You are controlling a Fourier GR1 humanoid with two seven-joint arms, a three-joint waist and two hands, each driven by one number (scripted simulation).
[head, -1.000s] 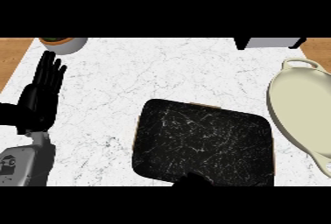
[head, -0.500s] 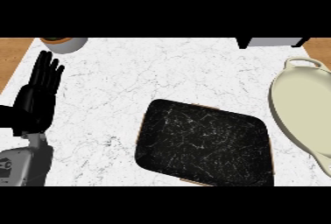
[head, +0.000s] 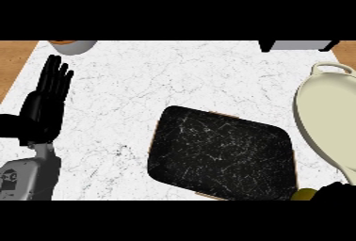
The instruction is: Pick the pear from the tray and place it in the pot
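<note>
White marble surface point(head: 173, 80), wood strip beyond its left edge. Left hand point(head: 43, 106) at far left, fingers straight & apart, resting, holds nothing. Dark tray point(head: 222, 153) well to its right; cream pot point(head: 327, 124) further right at edge. Right hand point(head: 338, 192) barely in at bottom right, fingers – can't tell. Pear point(head: 303, 194) yellow-green, touching that hand's left side, just off tray corner.

Bright even light, soft faint shadows, no glare, nothing blurred

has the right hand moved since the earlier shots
Yes: at first below the tray, the right hand now shows at the lower edge, right of the tray, below the pot.
</note>
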